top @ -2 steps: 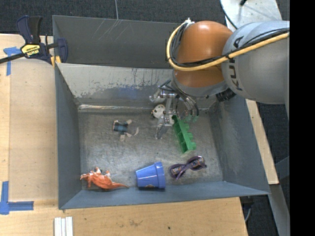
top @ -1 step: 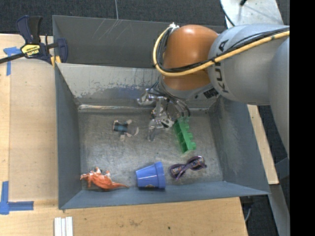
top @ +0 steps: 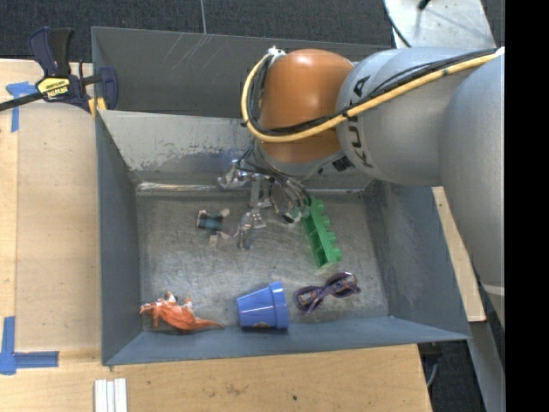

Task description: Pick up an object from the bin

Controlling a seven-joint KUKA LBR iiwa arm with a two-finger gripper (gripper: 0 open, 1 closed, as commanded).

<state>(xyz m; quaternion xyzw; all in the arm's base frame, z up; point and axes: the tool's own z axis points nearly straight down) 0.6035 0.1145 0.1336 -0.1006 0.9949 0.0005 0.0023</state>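
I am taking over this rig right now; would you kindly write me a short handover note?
Gripper: low in the bin, mid-floor toward the far wall; I cannot tell whether it holds anything.
Nearest things: small dark thing just to its left, green block to its right.
Along the near wall: orange toy lizard, blue cup on its side, purple glasses.
Done: the arm is down in the bin.
Left: grasp one thing and lift it out.

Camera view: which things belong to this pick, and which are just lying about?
In play: claw over the middle of the grey bin; small dark piece nearest, at its left.
Lying about: green block, blue cup, purple glasses, orange toy animal.
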